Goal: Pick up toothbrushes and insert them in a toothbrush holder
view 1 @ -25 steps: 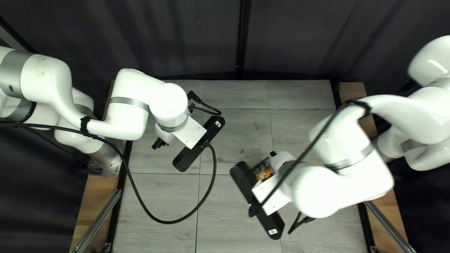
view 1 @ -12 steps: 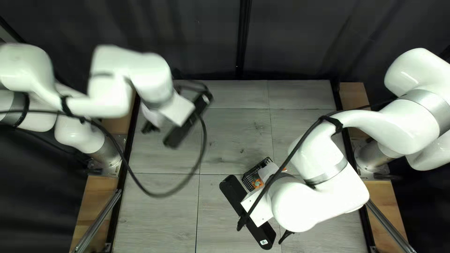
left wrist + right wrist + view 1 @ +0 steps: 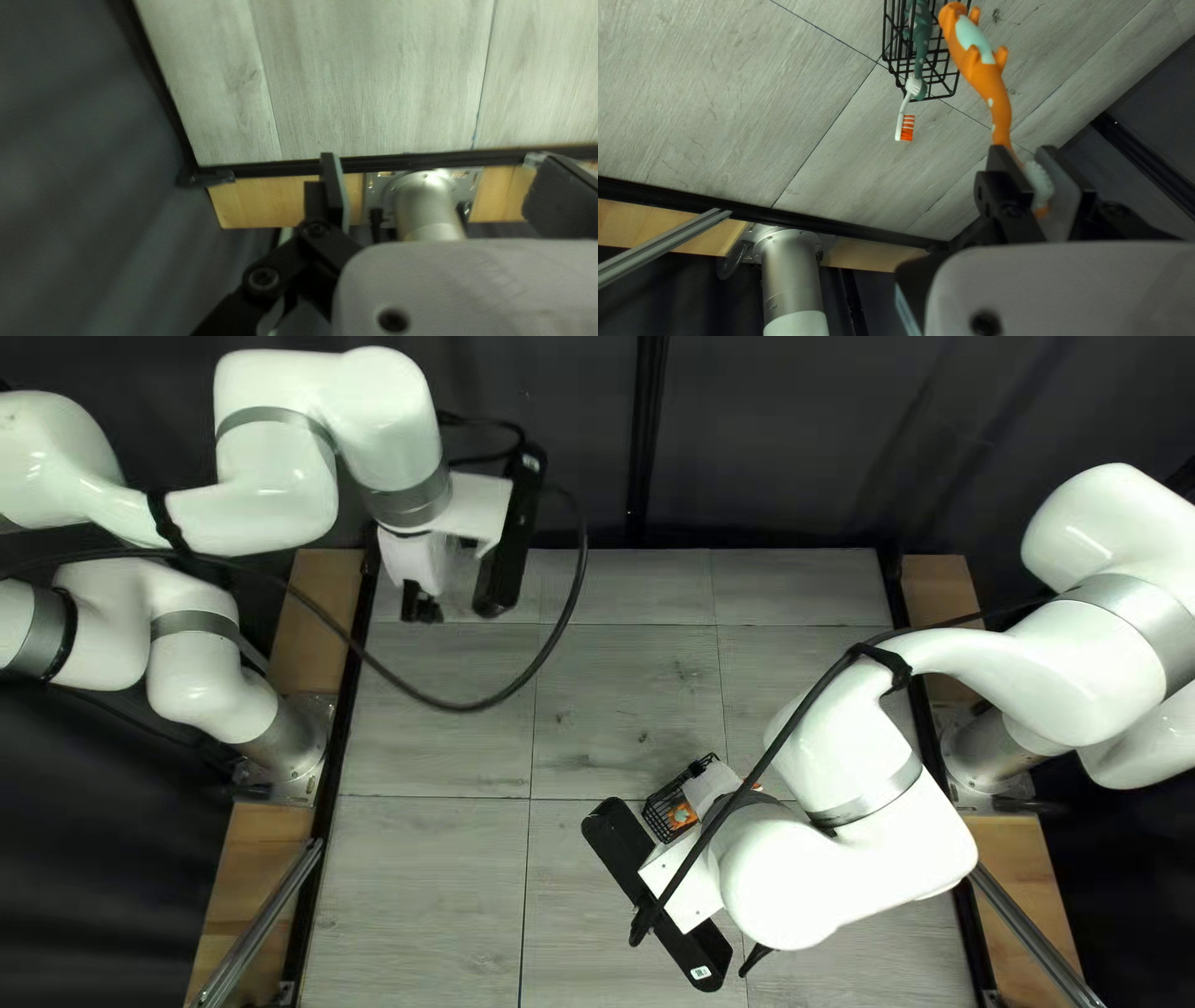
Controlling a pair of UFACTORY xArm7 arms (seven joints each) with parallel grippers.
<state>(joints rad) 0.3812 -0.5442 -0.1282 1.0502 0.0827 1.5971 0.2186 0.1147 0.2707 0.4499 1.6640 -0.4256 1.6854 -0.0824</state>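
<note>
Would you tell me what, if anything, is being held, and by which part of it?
The right gripper holds the orange toothbrush at its bristled head end; the left gripper holds nothing.

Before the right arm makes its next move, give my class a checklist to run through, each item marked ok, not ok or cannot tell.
1. Right gripper shut on the orange toothbrush: ok, gripped near the bristles.
2. Orange handle leading, away from the fingers: ok.
3. Handle lined up with the wire holder's opening: cannot tell; it overlaps the holder's edge in the right wrist view.
4. Room left in the holder: cannot tell; a green toothbrush occupies part, and the rest runs out of that view.
5. Left gripper open and empty: ok.
6. Left arm away from the holder: ok.
</note>
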